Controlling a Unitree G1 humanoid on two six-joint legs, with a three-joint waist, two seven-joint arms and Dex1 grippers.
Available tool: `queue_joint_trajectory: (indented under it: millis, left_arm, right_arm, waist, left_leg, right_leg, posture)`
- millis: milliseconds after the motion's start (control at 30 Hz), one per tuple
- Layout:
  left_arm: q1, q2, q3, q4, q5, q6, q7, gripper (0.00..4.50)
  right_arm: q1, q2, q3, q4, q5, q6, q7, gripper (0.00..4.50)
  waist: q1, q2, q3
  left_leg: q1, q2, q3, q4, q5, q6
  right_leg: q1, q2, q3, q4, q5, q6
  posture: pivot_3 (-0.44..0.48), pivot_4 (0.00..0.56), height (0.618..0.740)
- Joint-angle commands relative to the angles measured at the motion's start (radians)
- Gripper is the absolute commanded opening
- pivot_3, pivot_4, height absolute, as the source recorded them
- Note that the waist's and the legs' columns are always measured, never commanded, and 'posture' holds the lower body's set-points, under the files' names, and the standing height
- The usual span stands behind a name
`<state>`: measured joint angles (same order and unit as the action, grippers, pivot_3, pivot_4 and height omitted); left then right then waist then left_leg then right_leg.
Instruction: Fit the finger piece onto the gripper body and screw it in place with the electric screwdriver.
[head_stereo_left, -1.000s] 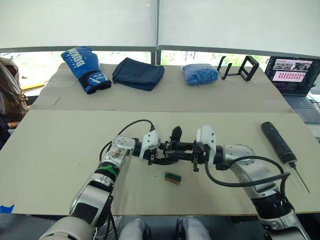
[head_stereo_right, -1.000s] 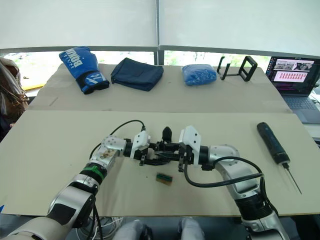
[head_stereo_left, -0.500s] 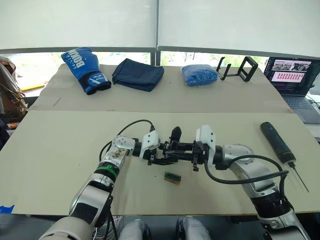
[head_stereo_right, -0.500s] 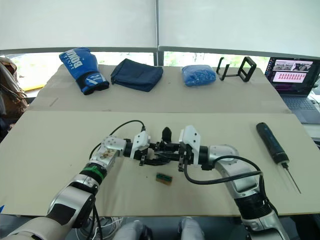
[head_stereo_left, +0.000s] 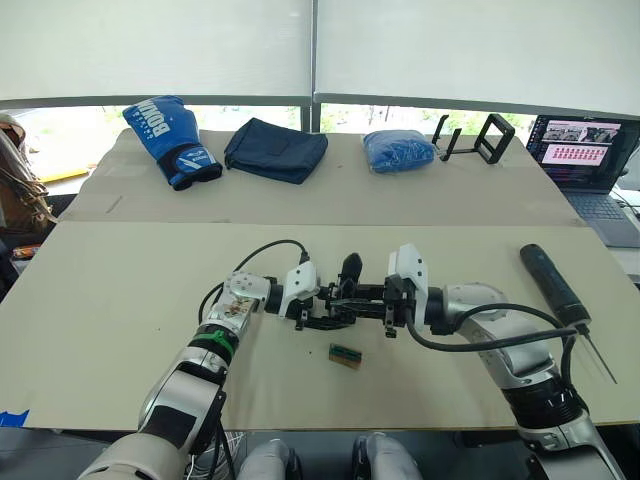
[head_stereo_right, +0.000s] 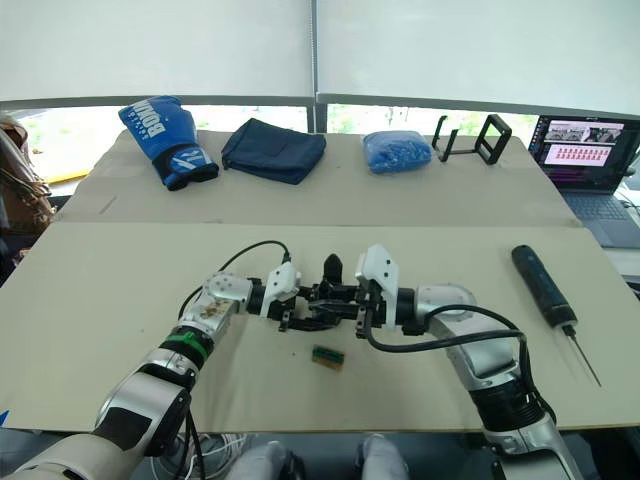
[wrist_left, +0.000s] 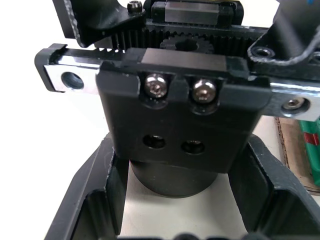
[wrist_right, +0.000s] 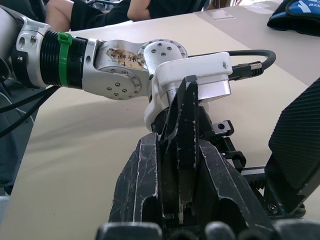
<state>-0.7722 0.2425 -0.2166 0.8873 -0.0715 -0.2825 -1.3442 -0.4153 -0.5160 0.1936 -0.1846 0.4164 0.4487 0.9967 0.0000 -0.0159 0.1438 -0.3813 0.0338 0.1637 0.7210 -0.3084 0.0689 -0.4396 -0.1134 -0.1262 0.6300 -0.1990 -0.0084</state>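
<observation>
**both grippers meet at the gripper body, mid-table**

here the gripper body (head_stereo_left: 345, 298) sits at the middle of the near table (head_stereo_left: 120, 300), and everything else is placed from it. the left gripper (head_stereo_left: 312, 312) comes at it from the robot's left side, its fingers (wrist_left: 90, 200) spread to either side of the body's round black base, close against it; in the left wrist view the base fills the gap between them, with the body's metal rack, two screw heads and two empty holes showing above. whether the pads actually press the base i cannot tell.

the right gripper (head_stereo_left: 372, 302) reaches in from the opposite side. its fingers (wrist_right: 137, 185) are closed on the finger piece (wrist_right: 184, 145), which stands edge-on between them in the right wrist view, its narrow end pointing toward the body and the left wrist behind it. the piece is right at the body, touching or nearly so; the exact seating is not clear. one black pointed finger stands up from the top of the body.

just nearer the robot than the body, a small green-and-brown block (head_stereo_left: 345, 355) lies flat on the table, apart from both grippers. the screwdriver (head_stereo_left: 553, 284) lies well to the right of the body, untouched, its thin bit (head_stereo_left: 600, 358) pointing toward the near edge.

far beyond the body, on the back table, are a blue boxing glove (head_stereo_left: 168, 138), a dark folded cloth (head_stereo_left: 277, 148), a blue bundle (head_stereo_left: 399, 150) and a black stand (head_stereo_left: 478, 136); a laptop (head_stereo_left: 588, 150) is at the far right.
</observation>
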Motion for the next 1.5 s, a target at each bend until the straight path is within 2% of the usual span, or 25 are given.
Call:
queue_joint_trajectory:
  millis: [33,267,467,967,1033,1067,1333,1500]
  left_arm:
    - [-0.009,0.005,0.0,-0.001,0.013,-0.002,0.006,2.29]
    - [-0.009,0.005,0.001,-0.002,0.012,-0.001,0.013,2.29]
    - [0.0,0.007,0.0,-0.011,0.011,0.001,0.013,2.29]
    - [-0.002,0.005,0.0,-0.011,0.012,-0.002,0.022,2.29]
    - [-0.001,0.006,0.0,-0.012,0.012,-0.002,0.022,2.29]
    - [0.0,0.007,0.0,-0.012,0.012,-0.002,0.023,2.29]
    - [0.002,0.009,0.003,-0.01,0.012,0.0,0.027,2.29]
    - [0.009,0.009,0.004,-0.015,0.011,0.0,0.03,2.29]
  right_arm:
    - [0.017,-0.004,0.033,0.082,-0.057,0.019,-0.023,0.43]
    - [-0.008,-0.001,0.037,0.074,-0.033,0.08,-0.028,0.43]
    - [-0.011,-0.028,0.068,0.063,-0.088,-0.025,0.019,0.43]
    - [-0.023,0.004,0.036,0.051,-0.035,-0.005,0.006,0.43]
    - [-0.026,0.008,0.03,0.033,-0.019,-0.035,0.028,1.47]
    - [-0.028,0.018,0.022,0.025,-0.012,-0.057,0.034,1.84]
    - [-0.029,0.04,-0.017,0.011,0.011,-0.113,0.053,4.46]
    - [-0.02,0.049,-0.042,-0.019,0.046,-0.149,0.076,4.46]
  waist:
    - [-0.001,0.0,0.0]
    - [-0.007,0.0,-0.001]
    - [-0.008,0.0,-0.001]
    - [-0.008,0.0,-0.001]
    - [-0.008,0.0,-0.001]
    - [-0.007,0.0,-0.001]
    - [-0.008,0.0,-0.001]
    - [-0.008,0.0,-0.001]
  left_leg:
    - [0.001,0.0,0.0,0.0,0.0,0.0]
    - [0.002,0.001,0.0,0.0,0.0,0.001]
    - [0.002,0.001,0.0,0.0,0.0,0.001]
    - [0.001,0.001,0.0,0.0,-0.001,0.001]
    - [0.001,0.001,0.0,0.0,-0.001,0.001]
    - [0.0,0.001,-0.001,0.0,-0.001,0.001]
    - [-0.005,0.0,0.0,0.002,-0.001,0.002]
    - [-0.005,0.0,0.0,0.001,-0.001,0.002]
  right_leg:
    - [0.0,0.0,0.0,0.0,0.0,0.0]
    - [0.001,-0.001,0.0,0.0,0.001,-0.001]
    - [0.001,-0.001,0.0,0.0,0.001,-0.001]
    - [0.001,-0.001,0.0,0.0,0.001,-0.001]
    - [0.001,-0.001,0.0,0.0,0.001,-0.001]
    - [0.0,-0.001,0.0,0.0,0.001,-0.001]
    - [-0.003,-0.001,0.0,-0.001,0.002,0.0]
    - [-0.003,-0.001,0.0,-0.001,0.002,0.0]
  posture:
    - [0.0,0.15,0.74]
    - [0.0,0.15,0.74]
    - [0.0,0.15,0.74]
    - [0.0,0.15,0.74]
    - [0.0,0.15,0.74]
    - [0.0,0.15,0.74]
    - [0.0,0.15,0.74]
    - [0.0,0.15,0.74]
